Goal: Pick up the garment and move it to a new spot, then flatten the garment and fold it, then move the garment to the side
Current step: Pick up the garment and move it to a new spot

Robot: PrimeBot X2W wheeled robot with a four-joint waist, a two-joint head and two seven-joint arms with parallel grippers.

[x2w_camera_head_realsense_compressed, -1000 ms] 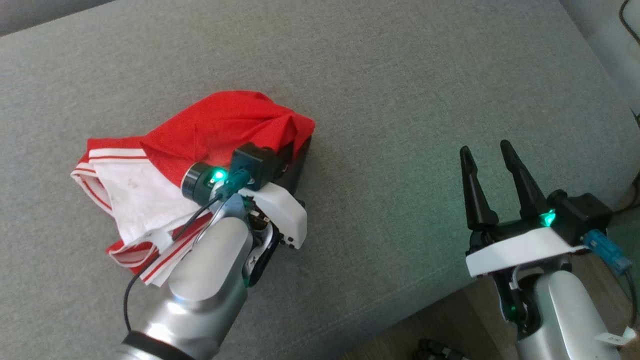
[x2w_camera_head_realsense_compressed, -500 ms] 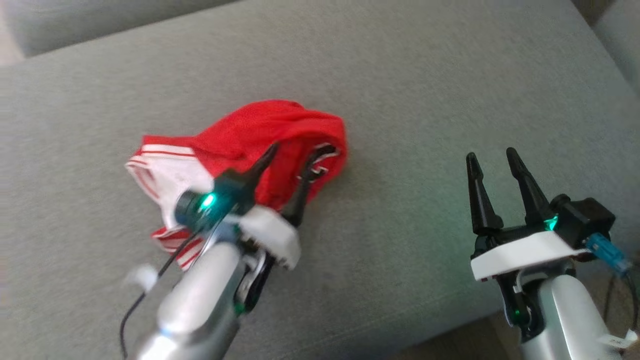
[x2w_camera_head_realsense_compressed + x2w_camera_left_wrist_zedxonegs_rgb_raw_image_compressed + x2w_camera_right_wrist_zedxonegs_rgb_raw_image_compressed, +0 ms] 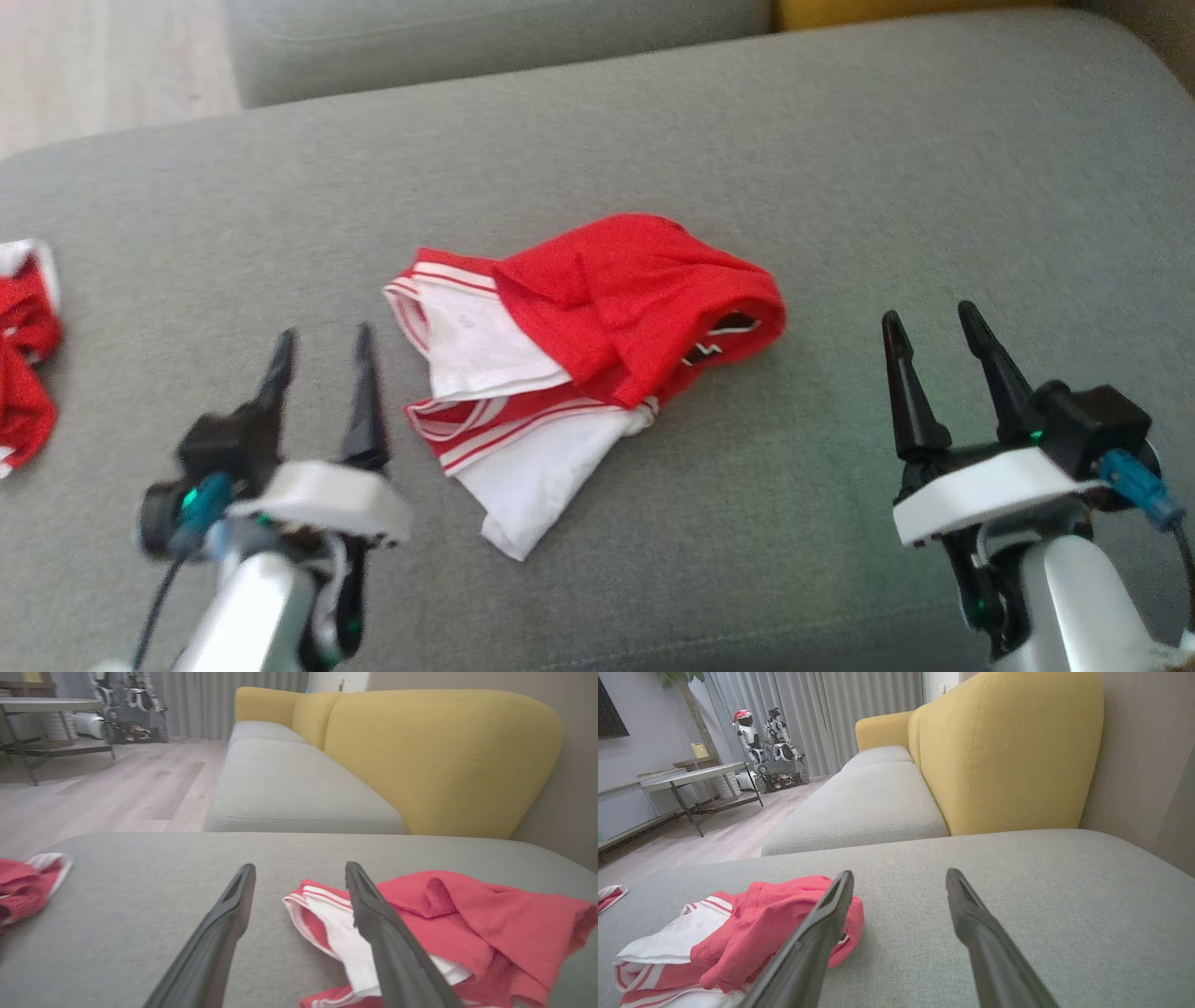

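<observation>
A red and white garment (image 3: 588,364) lies bunched and partly folded on the grey sofa cushion (image 3: 653,168), its white striped part toward my left. In the wrist views the garment (image 3: 434,924) (image 3: 738,942) rests loose on the cushion. My left gripper (image 3: 322,341) stands open to the garment's left, apart from it, with nothing between its fingers (image 3: 224,924). My right gripper (image 3: 934,322) stands open to the garment's right, also empty, its fingers (image 3: 971,924) pointing over bare cushion.
A second red and white cloth (image 3: 23,350) lies at the cushion's far left edge. Yellow sofa backrests (image 3: 439,751) rise behind the cushion. Beyond lie wooden floor (image 3: 117,784), a side table (image 3: 686,777) and small robot figures (image 3: 766,746).
My left gripper has let go of the garment, opened and drawn back to the left. The head camera has shifted, bringing the second cloth into view. The right gripper stays open.
</observation>
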